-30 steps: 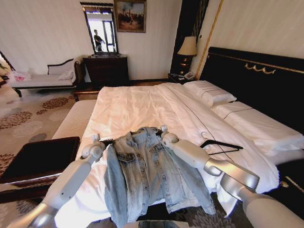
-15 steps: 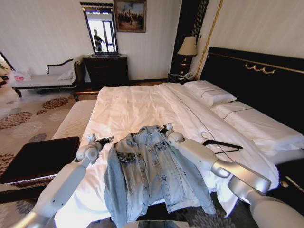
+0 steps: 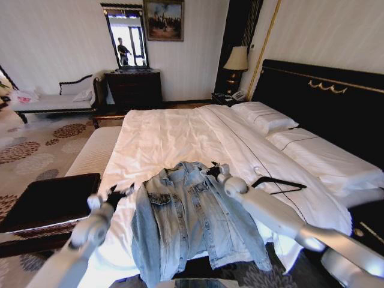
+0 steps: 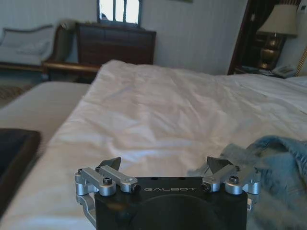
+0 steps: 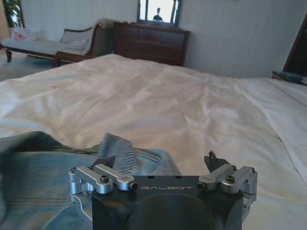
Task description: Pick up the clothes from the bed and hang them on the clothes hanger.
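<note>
On the bed (image 3: 180, 135) the clothes (image 3: 189, 219) lie flat at its foot, just released; left gripper (image 3: 120, 193) and right gripper (image 3: 214, 169) flank them, fingers spread, near the clothes hanger (image 3: 279, 183).

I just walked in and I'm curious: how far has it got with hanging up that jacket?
Barely started. The jacket lies spread at the foot of the bed, and the hanger lies apart beside it, bare. Both tools, left and right, sit open at the jacket's shoulders, gripping nothing. Regrasping, lifting and hanging all remain.
</note>
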Motion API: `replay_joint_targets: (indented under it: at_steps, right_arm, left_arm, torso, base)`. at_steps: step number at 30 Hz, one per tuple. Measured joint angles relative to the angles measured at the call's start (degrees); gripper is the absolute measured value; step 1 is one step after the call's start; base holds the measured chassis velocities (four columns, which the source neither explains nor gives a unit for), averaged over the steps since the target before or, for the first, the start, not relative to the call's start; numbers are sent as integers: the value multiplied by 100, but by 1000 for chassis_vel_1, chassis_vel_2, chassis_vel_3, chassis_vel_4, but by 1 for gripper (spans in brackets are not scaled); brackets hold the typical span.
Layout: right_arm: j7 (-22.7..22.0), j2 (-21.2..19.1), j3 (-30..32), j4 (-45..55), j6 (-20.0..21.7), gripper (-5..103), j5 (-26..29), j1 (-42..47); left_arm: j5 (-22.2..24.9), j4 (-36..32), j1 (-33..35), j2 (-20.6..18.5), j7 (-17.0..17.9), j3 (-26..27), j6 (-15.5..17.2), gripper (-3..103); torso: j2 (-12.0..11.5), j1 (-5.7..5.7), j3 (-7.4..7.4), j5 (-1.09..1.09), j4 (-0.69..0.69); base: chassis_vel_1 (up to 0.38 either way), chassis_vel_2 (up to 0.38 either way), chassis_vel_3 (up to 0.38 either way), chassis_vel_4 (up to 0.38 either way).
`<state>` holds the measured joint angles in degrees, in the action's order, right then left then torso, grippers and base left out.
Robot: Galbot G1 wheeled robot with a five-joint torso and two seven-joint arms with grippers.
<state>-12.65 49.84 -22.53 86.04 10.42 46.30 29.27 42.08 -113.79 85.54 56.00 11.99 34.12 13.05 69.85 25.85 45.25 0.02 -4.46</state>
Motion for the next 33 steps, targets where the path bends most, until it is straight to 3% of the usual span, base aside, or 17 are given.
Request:
replay_joint_targets:
  at_steps: [1, 3, 6, 7, 10, 11, 14, 23, 33]
  right_arm:
    - [0, 0, 0, 0, 0, 100, 0, 0]
    - [3, -62, 206, 229, -98, 100, -386, 312]
    - [14, -94, 282, 358, -135, 100, -535, 444]
    - [28, -133, 410, 567, -187, 100, -740, 673]
    - [27, -131, 513, 674, -216, 100, -830, 815]
    - [39, -73, 695, 867, -269, 100, -1014, 1175]
    - [172, 54, 818, 914, -428, 100, -1353, 1571]
    - [405, 538, 957, 658, -673, 100, -1856, 2036]
    - [316, 1017, 730, 402, -511, 100, -1595, 1818]
  left_arm:
    - [0, 0, 0, 0, 0, 0, 0, 100]
    - [-339, -30, 445, 312, -292, 258, -354, 100]
    - [-469, -49, 585, 417, -397, 365, -510, 100]
    - [-775, -68, 817, 580, -621, 523, -893, 100]
    - [-977, -89, 942, 667, -742, 598, -1184, 100]
    - [-1275, -165, 1256, 875, -934, 687, -1658, 100]
    - [-1532, -233, 1629, 1255, -1088, 794, -2034, 99]
    - [-1745, -250, 2132, 1948, -1234, 989, -2426, 98]
    - [-1841, -266, 2124, 2161, -1219, 1004, -2465, 98]
  torso:
    - [0, 0, 0, 0, 0]
    - [0, -1, 0, -2, 2]
    - [0, 0, 0, -3, -2]
    - [0, 1, 1, -1, -2]
    - [0, 2, 1, -2, -3]
    - [-1, 2, 2, -2, -2]
    - [0, 1, 1, -3, -1]
    - [-1, 2, 2, -2, -1]
    - [-1, 2, 2, -3, -2]
  base:
    - [0, 0, 0, 0]
    - [0, 0, 0, 0]
    - [0, 0, 0, 0]
    - [0, 0, 0, 0]
    - [0, 0, 0, 0]
    - [0, 0, 0, 0]
    - [0, 0, 0, 0]
    - [0, 0, 0, 0]
    - [0, 0, 0, 0]
